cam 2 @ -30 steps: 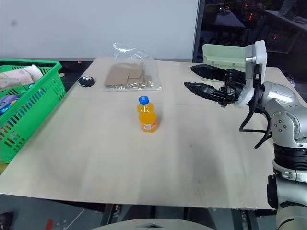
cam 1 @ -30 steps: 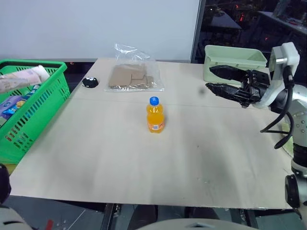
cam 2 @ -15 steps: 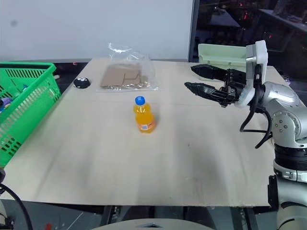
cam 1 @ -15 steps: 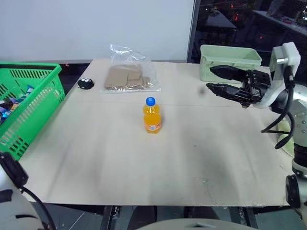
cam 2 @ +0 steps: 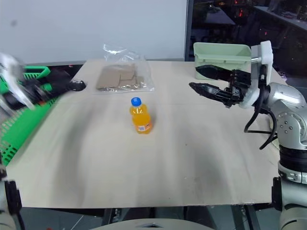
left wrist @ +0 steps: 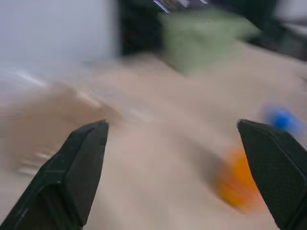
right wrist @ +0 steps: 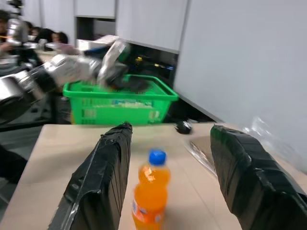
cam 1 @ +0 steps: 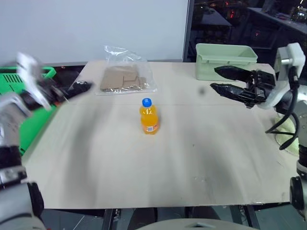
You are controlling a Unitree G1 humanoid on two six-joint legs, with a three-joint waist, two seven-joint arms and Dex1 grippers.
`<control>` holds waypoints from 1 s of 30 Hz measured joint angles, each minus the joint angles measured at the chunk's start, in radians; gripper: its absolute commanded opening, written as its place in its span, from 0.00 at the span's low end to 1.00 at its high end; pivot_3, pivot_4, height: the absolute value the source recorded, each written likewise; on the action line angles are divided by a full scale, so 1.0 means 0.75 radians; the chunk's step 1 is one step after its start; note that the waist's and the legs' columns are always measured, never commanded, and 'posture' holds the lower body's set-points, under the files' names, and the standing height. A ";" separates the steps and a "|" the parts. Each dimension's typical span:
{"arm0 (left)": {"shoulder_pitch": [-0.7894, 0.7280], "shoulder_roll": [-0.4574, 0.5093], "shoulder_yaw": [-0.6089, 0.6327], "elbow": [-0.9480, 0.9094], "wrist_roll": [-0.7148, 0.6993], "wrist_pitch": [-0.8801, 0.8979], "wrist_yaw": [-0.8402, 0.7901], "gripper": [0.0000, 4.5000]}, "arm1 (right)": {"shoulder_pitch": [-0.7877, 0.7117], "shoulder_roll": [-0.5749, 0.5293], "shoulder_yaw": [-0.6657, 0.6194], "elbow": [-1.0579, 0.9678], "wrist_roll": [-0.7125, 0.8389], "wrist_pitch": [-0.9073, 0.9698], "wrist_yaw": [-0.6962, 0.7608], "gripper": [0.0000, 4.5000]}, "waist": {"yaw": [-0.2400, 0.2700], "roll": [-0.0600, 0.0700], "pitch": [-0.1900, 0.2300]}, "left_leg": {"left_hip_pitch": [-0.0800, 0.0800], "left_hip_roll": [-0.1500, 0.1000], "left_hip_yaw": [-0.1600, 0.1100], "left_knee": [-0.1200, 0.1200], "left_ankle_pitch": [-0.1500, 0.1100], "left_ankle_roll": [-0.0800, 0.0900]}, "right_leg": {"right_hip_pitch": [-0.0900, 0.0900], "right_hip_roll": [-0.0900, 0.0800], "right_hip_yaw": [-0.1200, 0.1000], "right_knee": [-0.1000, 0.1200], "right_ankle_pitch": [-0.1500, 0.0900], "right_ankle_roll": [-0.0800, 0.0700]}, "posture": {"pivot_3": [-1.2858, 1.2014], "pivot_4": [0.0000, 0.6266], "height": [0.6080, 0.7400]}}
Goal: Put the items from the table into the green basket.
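Observation:
The small orange drink bottle point(cam 1: 148, 117) with a blue cap stands upright near the middle of the light beige table point(cam 1: 144, 182). My left gripper point(left wrist: 177, 139) hangs blurred over the table's left edge, between the green basket point(cam 2: 14, 139) and the bottle. Its fingers are spread wide, open with nothing between them. My right gripper point(cam 1: 214, 79) hovers above the table's right side and points left at the bottle point(right wrist: 151, 191). It is open and empty, well short of the bottle. The basket point(right wrist: 120, 103) holds several packets.
A clear bag of brown cardboard pieces point(cam 1: 123, 79) lies at the back of the table. The pale mint tub point(cam 1: 225, 60) stands at the back right, just behind my right gripper. A small black round thing point(right wrist: 183, 127) lies near the table's back left corner.
My left arm has swung from the basket in over the table's left edge, its gripper turning toward the bottle. The right arm and bottle have kept still. The view has shifted slightly.

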 measured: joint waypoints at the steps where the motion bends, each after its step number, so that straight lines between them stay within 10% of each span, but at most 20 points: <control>1: 0.039 -0.001 -0.043 -0.069 0.029 -0.010 0.009 0.98 | 0.013 -0.011 -0.008 -0.008 0.017 0.012 0.000 0.62 | 0.000 0.000 0.000 | 0.001 0.001 -0.001 0.000 0.000 0.000 | 0.000 0.002 0.000 0.000 0.000 0.000 | 0.51 0.00 1.00; 30: -0.040 -0.585 -0.516 0.069 0.477 -0.336 0.325 0.98 | 0.408 -0.177 -0.023 -0.091 -0.154 -0.070 0.080 0.62 | -0.034 0.011 -0.002 | 0.001 -0.002 0.001 0.009 0.000 0.000 | 0.007 0.001 0.003 -0.003 -0.001 0.000 | 0.48 0.00 1.00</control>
